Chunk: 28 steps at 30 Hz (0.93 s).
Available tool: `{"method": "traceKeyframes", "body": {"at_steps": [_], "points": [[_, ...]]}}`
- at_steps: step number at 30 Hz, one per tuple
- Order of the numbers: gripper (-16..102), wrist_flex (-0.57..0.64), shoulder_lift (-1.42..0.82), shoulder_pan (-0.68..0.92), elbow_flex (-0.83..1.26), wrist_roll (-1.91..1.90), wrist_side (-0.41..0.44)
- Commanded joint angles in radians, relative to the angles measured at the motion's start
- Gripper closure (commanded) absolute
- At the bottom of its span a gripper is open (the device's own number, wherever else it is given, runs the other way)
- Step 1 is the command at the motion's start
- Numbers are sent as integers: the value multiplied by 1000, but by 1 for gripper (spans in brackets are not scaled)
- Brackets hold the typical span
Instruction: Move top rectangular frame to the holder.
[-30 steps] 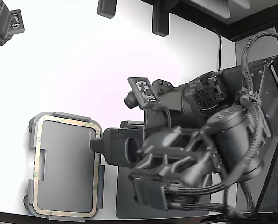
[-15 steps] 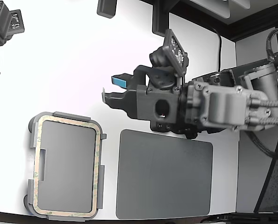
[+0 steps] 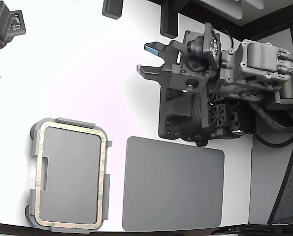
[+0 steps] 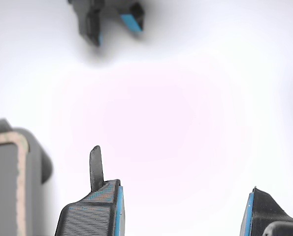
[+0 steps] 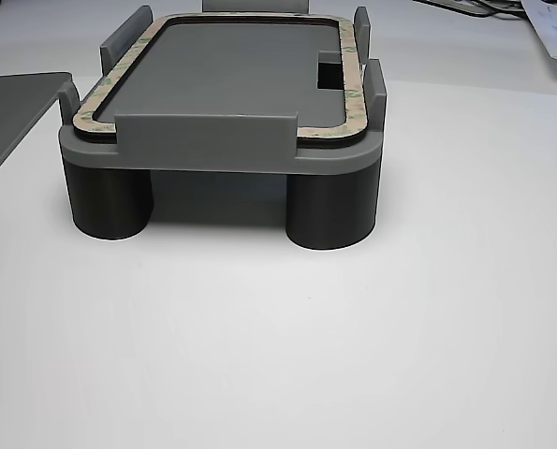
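The top rectangular frame (image 3: pixel 103 164), a thin tan outline with greenish mottling, lies flat on the holder (image 3: pixel 34 147) at the exterior view's lower left, seated inside the raised edge tabs. The other view shows the frame (image 5: pixel 353 89) resting level on the grey holder (image 5: pixel 212 140), which stands on round feet. My gripper (image 3: pixel 147 59) hangs open and empty well away from the holder, toward the exterior view's upper right. In the wrist view my gripper (image 4: pixel 183 206) has its blue-padded fingers spread, and only a corner of the frame (image 4: pixel 21 162) and holder (image 4: pixel 36 164) shows.
A smooth dark grey pad (image 3: pixel 173 184) lies just to the right of the holder in the exterior view; its edge also shows as the pad (image 5: pixel 7 103) in the other view. A second arm (image 3: pixel 3 27) sits at the upper left, and its gripper (image 4: pixel 112 19) appears blurred across the white table.
My gripper left the holder's right edge, opened and drew back up and to the right in the exterior view. The frame stayed on the holder.
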<state>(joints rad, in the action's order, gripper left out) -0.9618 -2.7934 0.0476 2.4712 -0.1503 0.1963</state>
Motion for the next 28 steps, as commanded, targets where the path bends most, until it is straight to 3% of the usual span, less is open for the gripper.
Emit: {"method": "traceKeyframes", "body": {"at_steps": [1, 7, 28], "points": [[-14, -17, -130, -17, 60, 9, -6], [-14, -17, -161, -20, 164, 9, -26], [-14, -14, -161, -23, 166, -6, 2]]}}
